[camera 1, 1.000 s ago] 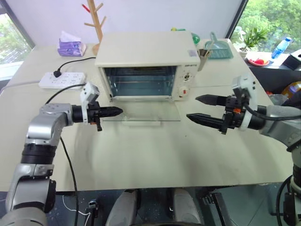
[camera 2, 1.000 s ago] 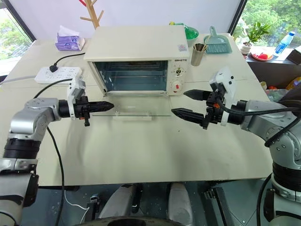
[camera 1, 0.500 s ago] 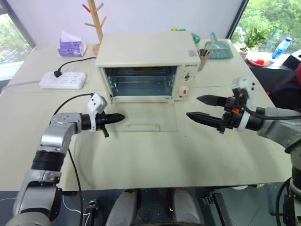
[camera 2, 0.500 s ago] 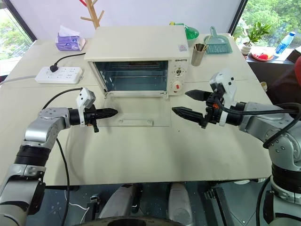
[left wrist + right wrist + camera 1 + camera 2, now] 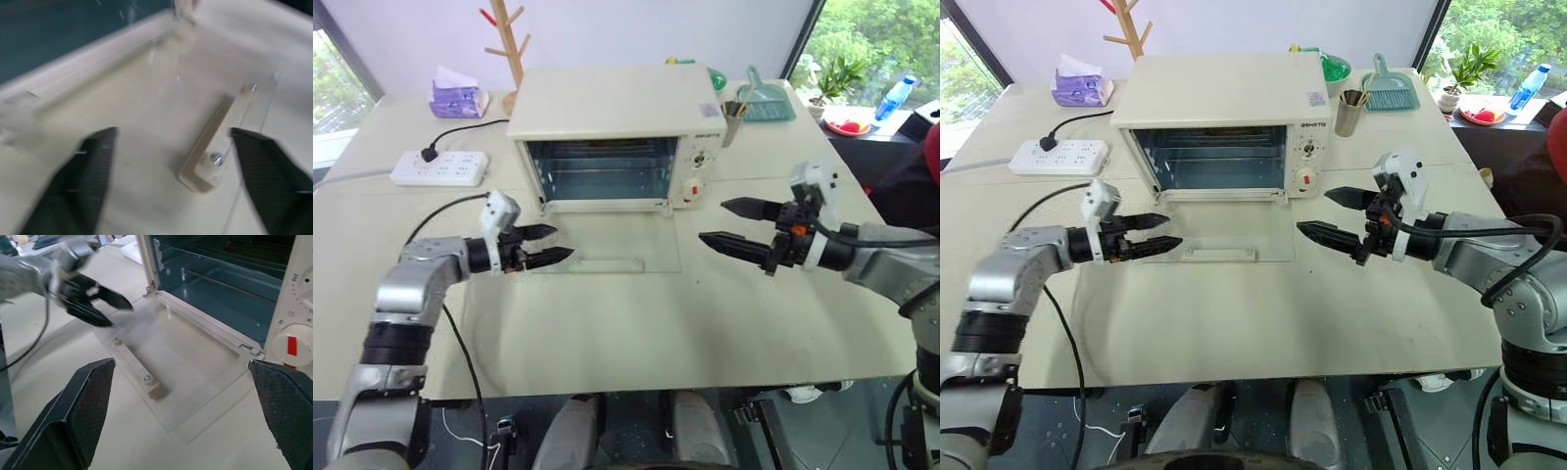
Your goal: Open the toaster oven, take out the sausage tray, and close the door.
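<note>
So far the clear glass door (image 5: pixel 1224 235) of the cream-white boxy toaster oven (image 5: pixel 1224 98) lies flat on the surface (image 5: pixel 1234 313). Left gripper (image 5: pixel 1163 233) and right gripper (image 5: pixel 1317 213) hang spread, empty. No sausage tray visible inside; removal and closing remain.

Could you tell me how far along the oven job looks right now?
Done: the door lies flat open on the table in front of the oven. In hand: nothing; the left gripper hovers, jaws open, beside the door's handle, and the right gripper hangs open by the control panel. Left: the tray, which I cannot see inside, and closing the door.
</note>
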Controlling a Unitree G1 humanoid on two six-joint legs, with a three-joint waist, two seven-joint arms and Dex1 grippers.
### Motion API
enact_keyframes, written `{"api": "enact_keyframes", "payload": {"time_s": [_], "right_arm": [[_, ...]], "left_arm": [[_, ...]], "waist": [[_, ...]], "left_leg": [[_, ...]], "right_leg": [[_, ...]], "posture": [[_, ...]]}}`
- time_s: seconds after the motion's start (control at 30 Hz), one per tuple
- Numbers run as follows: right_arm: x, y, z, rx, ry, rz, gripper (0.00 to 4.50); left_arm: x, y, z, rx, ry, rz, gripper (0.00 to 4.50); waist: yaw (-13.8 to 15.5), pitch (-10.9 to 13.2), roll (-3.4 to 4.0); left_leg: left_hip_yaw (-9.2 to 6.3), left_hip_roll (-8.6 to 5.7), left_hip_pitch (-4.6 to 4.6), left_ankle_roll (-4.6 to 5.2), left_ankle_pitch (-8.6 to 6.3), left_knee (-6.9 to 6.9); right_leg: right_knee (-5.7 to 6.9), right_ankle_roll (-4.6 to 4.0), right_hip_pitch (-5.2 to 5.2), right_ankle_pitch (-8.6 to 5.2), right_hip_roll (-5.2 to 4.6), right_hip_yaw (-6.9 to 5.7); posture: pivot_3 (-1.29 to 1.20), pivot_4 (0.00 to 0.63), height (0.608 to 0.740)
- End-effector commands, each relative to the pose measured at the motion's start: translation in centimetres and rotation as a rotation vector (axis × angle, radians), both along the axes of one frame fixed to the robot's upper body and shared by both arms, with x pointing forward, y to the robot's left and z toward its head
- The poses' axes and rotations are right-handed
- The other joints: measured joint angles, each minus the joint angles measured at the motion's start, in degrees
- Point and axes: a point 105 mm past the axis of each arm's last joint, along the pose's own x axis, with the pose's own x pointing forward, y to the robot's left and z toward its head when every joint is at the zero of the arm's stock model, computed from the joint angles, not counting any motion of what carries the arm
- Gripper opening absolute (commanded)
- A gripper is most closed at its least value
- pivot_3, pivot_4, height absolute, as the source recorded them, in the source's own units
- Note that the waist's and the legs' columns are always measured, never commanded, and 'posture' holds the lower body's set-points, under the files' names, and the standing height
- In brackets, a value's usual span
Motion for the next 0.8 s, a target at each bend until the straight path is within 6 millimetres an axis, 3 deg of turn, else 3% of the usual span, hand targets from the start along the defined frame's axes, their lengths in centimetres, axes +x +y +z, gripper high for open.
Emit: {"api": "enact_keyframes", "payload": {"time_s": [0.03, 0.23, 0.47, 0.8], "right_arm": [[0.1, 0.4, 0.8, 0.0, -0.054, 0.008, 4.5], [1.3, 1.2, 0.1, -0.049, -0.101, -0.001, 4.5], [3.8, 3.7, -0.7, -0.168, -0.245, 0.002, 4.5], [9.2, 9.4, -0.8, -0.356, -0.51, -0.045, 4.5]], "left_arm": [[-1.6, 0.8, 4.0, -0.051, -0.066, -0.006, 4.47], [-2.5, 2.7, 7.1, -0.04, -0.125, 0.067, 4.47], [-2.2, 2.8, 7.3, -0.027, -0.146, 0.087, 4.47], [-1.1, 1.7, 7.5, -0.008, -0.174, 0.055, 4.47]], "waist": [[0.0, 0.0, 0.0], [0.1, 0.0, 0.01], [0.0, 0.0, 0.01], [-0.2, 0.0, 0.01]], "left_leg": [[0.0, -0.01, 0.0, 0.0, 0.0, 0.0], [0.01, -0.01, 0.01, 0.0, 0.0, 0.0], [0.02, -0.01, 0.01, -0.01, 0.0, -0.03], [0.02, -0.02, 0.01, -0.1, 0.05, -0.09]], "right_leg": [[0.0, 0.0, 0.0, 0.0, -0.01, 0.0], [-0.02, 0.0, 0.01, -0.01, 0.0, 0.0], [-0.05, 0.0, 0.0, 0.0, 0.0, 0.0], [-0.03, -0.01, -0.06, 0.0, 0.02, 0.02]], "posture": [[0.0, 0.15, 0.74], [0.0, 0.15, 0.74], [0.0, 0.15, 0.74], [0.0, 0.15, 0.74]]}}
